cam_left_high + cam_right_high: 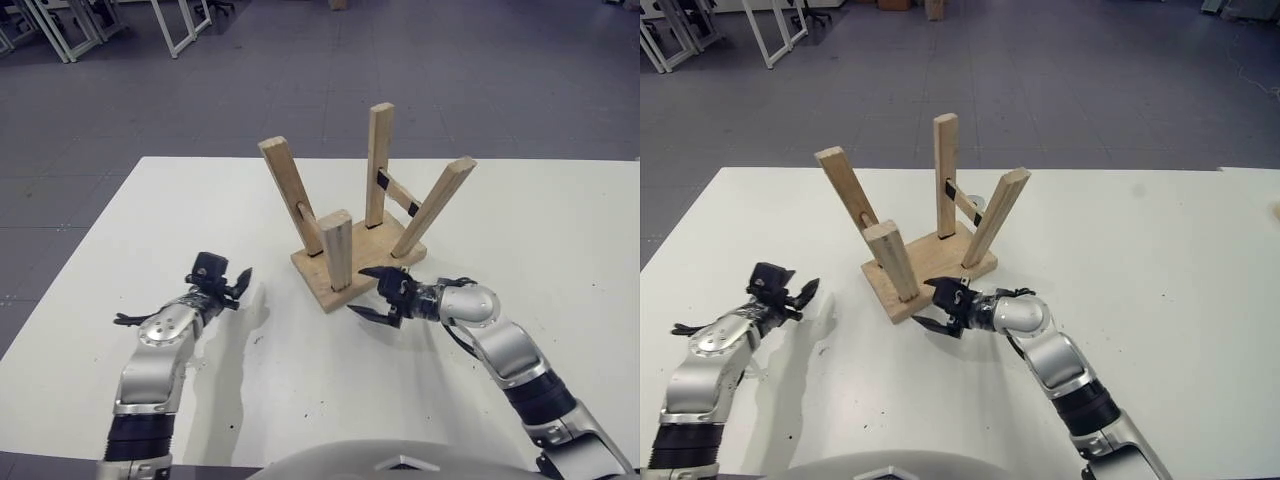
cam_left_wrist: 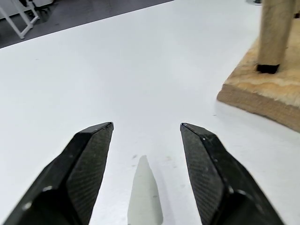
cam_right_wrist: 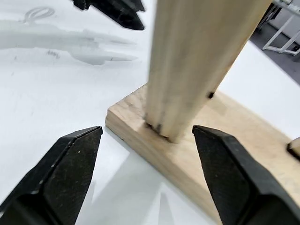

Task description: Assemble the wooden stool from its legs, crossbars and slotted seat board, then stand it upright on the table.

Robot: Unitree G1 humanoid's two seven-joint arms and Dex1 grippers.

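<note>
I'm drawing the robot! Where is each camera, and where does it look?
Left eye: on head, looking down at the upside-down stool; left gripper and right gripper show.
Right eye: beside it, same scene.
Left wrist: behind the open left gripper, facing the seat board.
Right wrist: behind the open right gripper, facing a stool leg and the same seat board.
</note>
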